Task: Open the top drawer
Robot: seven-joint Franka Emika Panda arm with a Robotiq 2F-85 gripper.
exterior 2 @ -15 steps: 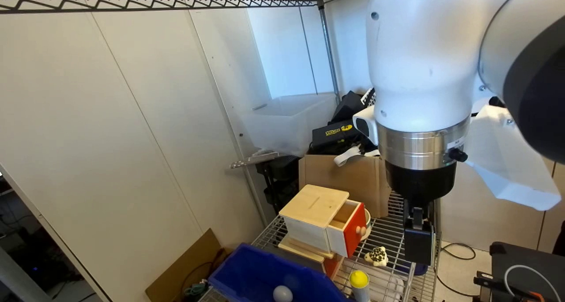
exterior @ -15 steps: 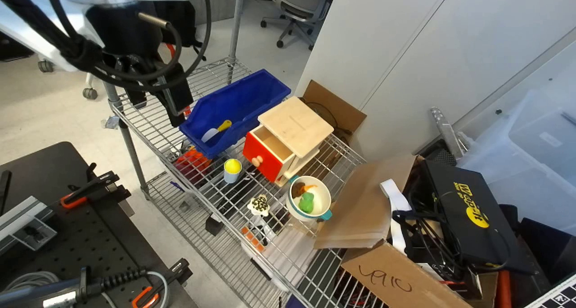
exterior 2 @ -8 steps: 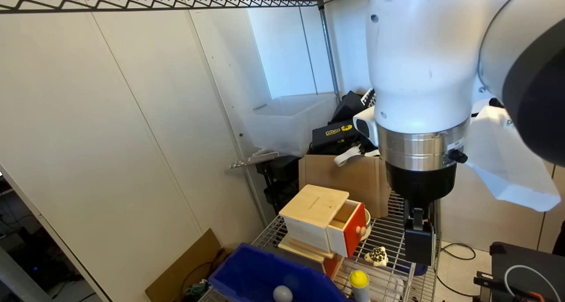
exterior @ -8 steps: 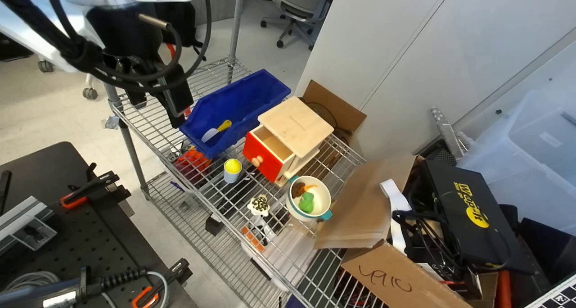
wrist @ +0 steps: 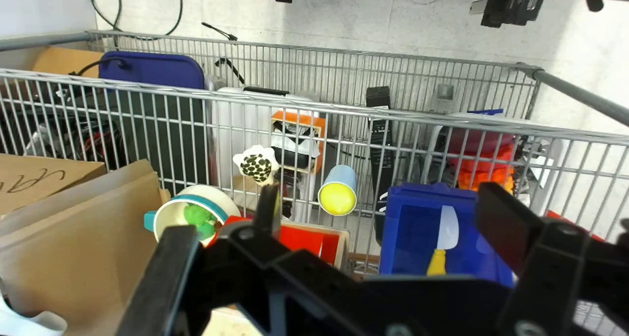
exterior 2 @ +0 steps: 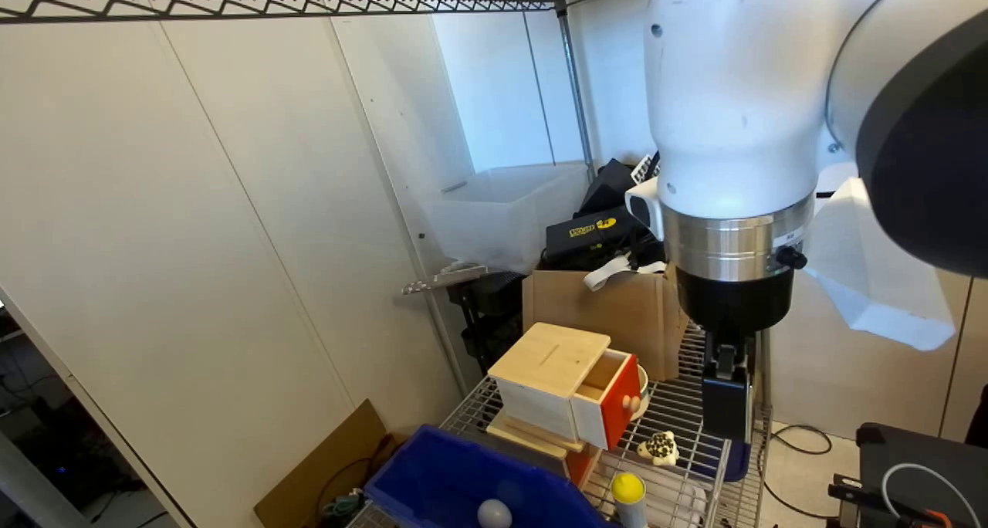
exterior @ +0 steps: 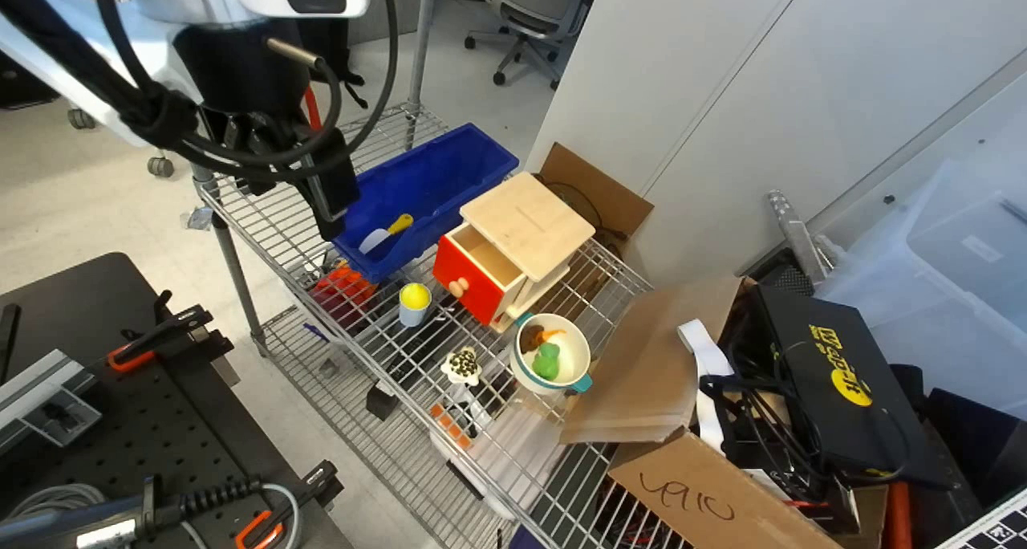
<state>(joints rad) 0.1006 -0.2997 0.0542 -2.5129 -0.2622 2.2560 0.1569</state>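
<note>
The fingers (wrist: 503, 223) hang over the shelf (wrist: 344, 110), spread wide, apart from the top drawer (exterior 2: 616, 420). Its red front juts out partway from the upper part of the cabinet (exterior 2: 532, 406), so its wooden inside shows from above. The lower drawer (exterior 2: 580, 465), also red, sits farther in beneath it. Before these fronts stand a cup (wrist: 339, 189) with a yellow top and a spotted toy (exterior 2: 660, 448). A bowl (exterior: 574, 356) is just beside the cabinet, with a green lump (exterior: 546, 363) inside; on the opposite side lies the blue bin (exterior: 437, 176), holding a knife (wrist: 448, 230). Past the bowl is an open carton (exterior: 642, 364).
</note>
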